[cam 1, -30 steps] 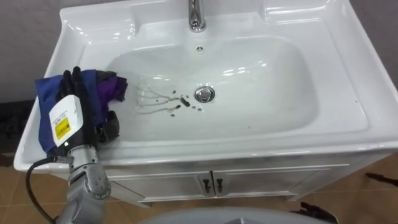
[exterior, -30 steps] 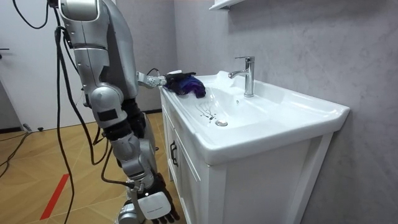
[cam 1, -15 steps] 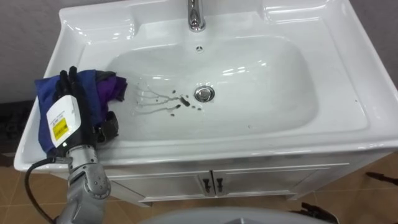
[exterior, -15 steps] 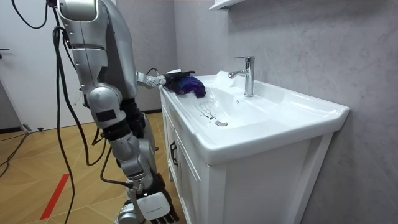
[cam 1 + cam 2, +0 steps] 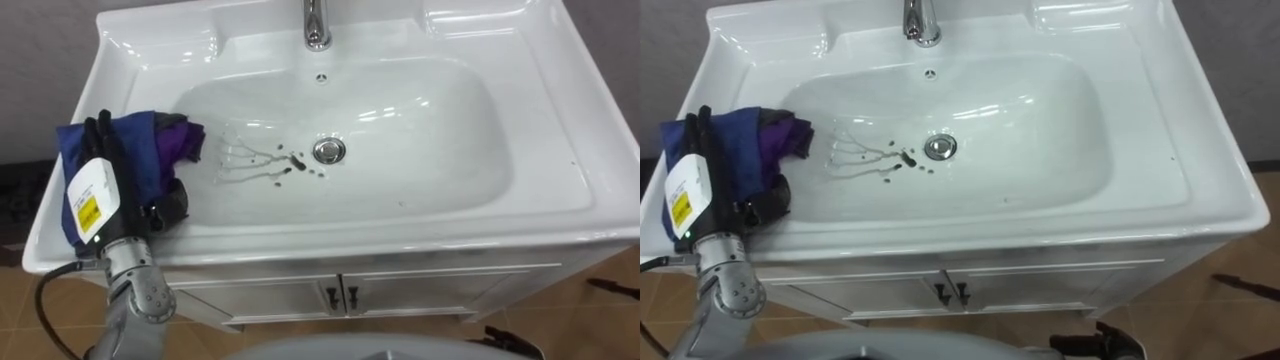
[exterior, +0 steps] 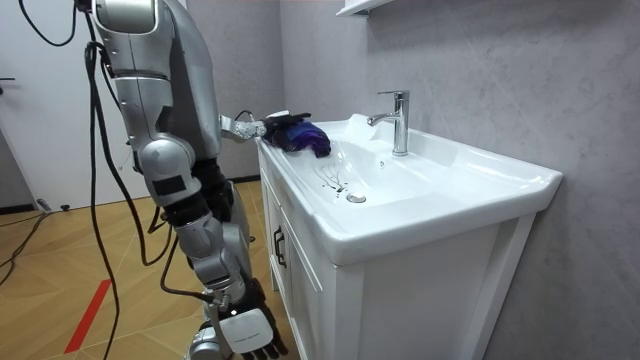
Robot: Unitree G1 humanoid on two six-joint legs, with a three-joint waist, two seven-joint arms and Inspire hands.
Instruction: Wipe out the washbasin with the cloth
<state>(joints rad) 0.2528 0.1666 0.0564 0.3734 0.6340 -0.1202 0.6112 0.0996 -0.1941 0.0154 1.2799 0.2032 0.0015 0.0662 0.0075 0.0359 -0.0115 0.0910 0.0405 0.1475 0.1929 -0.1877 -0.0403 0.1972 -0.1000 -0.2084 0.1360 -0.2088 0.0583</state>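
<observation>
Basin (image 5: 450,130), streaked with dark marks (image 5: 280,168) beside its drain (image 5: 329,151), is being covered at its left rim by a blue-purple cloth (image 5: 155,145), which is being pressed down by the left hand (image 5: 97,195), fingers straightened.

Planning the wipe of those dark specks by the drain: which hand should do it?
Left. The left hand lies on the cloth at the left rim of the basin, near the specks; the right hand hangs low beside the cabinet.

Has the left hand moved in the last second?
Yes, slightly. The left hand, lying on the cloth, has shifted toward the robot's left, away from the drain, which sits where it was.
</observation>
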